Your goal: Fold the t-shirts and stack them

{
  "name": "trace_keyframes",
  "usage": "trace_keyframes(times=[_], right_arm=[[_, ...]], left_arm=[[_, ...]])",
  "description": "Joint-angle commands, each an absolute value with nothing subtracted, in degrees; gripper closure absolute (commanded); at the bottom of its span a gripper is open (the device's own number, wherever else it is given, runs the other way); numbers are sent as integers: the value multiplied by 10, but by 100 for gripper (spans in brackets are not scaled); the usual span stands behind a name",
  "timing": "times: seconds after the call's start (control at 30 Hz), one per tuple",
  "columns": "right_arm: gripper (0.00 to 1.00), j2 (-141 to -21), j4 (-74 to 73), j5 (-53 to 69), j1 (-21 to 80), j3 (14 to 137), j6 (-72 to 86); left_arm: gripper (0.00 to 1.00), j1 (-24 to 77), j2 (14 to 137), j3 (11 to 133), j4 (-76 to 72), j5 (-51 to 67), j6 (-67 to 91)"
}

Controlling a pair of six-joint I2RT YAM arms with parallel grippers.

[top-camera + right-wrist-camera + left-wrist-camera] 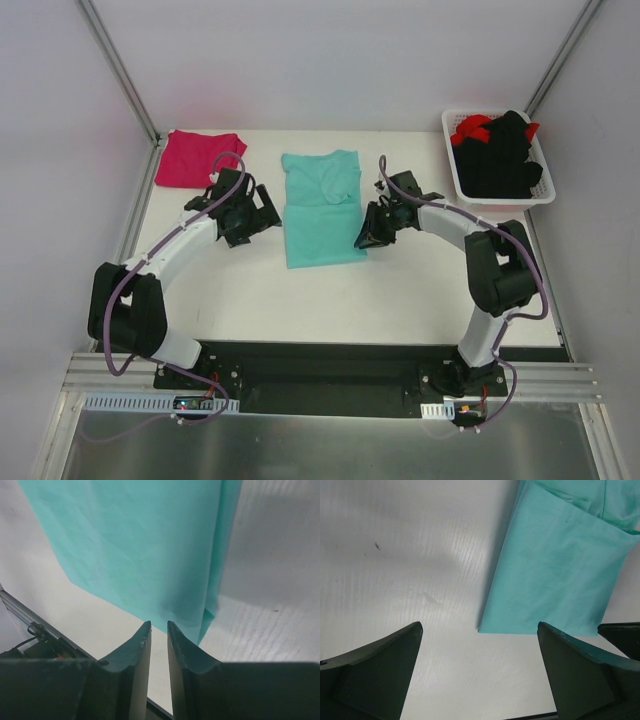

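Observation:
A teal t-shirt [322, 210] lies partly folded in the middle of the table, its near part doubled over. A magenta-pink t-shirt [198, 158] lies folded at the far left corner. My left gripper [264, 217] hovers just left of the teal shirt, open wide; in the left wrist view the gripper [479, 626] frames bare table beside the teal shirt's [555, 575] near left corner. My right gripper [362, 238] sits at the shirt's near right corner. In the right wrist view the gripper [158, 623] has a narrow gap, its tips at the teal cloth's [140, 545] edge, with nothing between them.
A white basket [455, 180] at the far right corner holds black garments [505, 155] and a red one [475, 127]. White walls with metal posts enclose the table on three sides. The arms' mounting rail runs along the near edge.

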State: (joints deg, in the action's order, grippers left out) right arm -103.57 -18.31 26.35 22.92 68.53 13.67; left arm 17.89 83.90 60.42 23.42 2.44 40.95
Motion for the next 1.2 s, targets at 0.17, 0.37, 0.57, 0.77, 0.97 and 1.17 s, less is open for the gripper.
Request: trace_keyframes(times=[0.17, 0.37, 0.57, 0.77, 0.97, 1.17], right_arm=[[79, -1065, -162, 258, 232, 650, 129], [79, -1053, -163, 255, 231, 635, 127], [79, -1037, -164, 248, 233, 610, 119], [80, -1023, -161, 239, 237, 572, 111], [80, -1012, -162, 241, 242, 556, 113], [74, -944, -192, 229, 250, 553, 120]], left_arm=[[1, 170, 807, 608, 254, 11, 396], [1, 168, 798, 601, 254, 11, 396], [1, 167, 790, 592, 255, 9, 395], [1, 164, 781, 585, 256, 7, 392], [1, 164, 779, 583, 256, 11, 398], [1, 165, 774, 552, 244, 37, 423]])
